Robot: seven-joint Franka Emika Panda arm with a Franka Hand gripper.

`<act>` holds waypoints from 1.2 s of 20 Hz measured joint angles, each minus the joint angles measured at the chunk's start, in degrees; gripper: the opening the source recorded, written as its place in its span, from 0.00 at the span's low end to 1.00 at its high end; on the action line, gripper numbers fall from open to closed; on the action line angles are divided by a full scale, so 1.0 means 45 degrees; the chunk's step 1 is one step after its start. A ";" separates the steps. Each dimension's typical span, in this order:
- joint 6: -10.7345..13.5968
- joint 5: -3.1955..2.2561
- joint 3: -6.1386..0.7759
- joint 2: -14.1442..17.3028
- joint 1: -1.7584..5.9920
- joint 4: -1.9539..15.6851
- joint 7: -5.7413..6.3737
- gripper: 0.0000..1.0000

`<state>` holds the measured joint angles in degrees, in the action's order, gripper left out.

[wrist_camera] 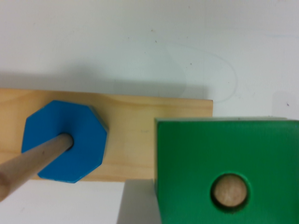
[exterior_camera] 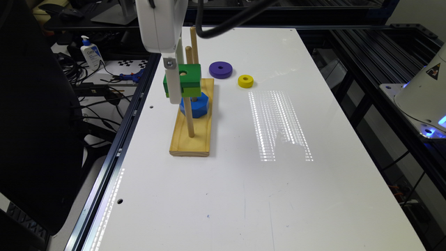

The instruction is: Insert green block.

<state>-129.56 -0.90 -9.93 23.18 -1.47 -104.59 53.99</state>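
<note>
Square two-tone green block (exterior_camera: 188, 79) held up in the claw over a wooden peg.

In the exterior view, the white gripper (exterior_camera: 173, 83) hangs at the block's nine o'clock side, closed on it. The block sits high above the light wooden base board (exterior_camera: 191, 139), the tip of a wooden peg (wrist_camera: 229, 190) showing in its round centre hole. Below it, a blue octagonal block (exterior_camera: 195, 106) rests on the board. At three o'clock lie a purple ring (exterior_camera: 220, 69) and a yellow ring (exterior_camera: 245, 81) on the white table (exterior_camera: 244, 195).

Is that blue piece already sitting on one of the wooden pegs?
Yes, the blue octagonal block rests on the wooden base with a peg through its centre hole.
</note>
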 joint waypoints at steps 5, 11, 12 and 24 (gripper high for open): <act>-0.0246 -0.0098 0.0004 0.0346 0.0000 -0.0004 0.0027 0.00; -0.0528 -0.0151 0.0020 0.0653 -0.0001 -0.0039 0.0033 0.00; -0.0607 -0.0166 0.0025 0.0750 0.0000 -0.0040 0.0033 0.00; -0.0657 -0.0174 0.0031 0.0819 -0.0001 -0.0040 0.0035 0.00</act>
<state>-132.52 -1.68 -9.79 26.87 -1.47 -104.77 54.15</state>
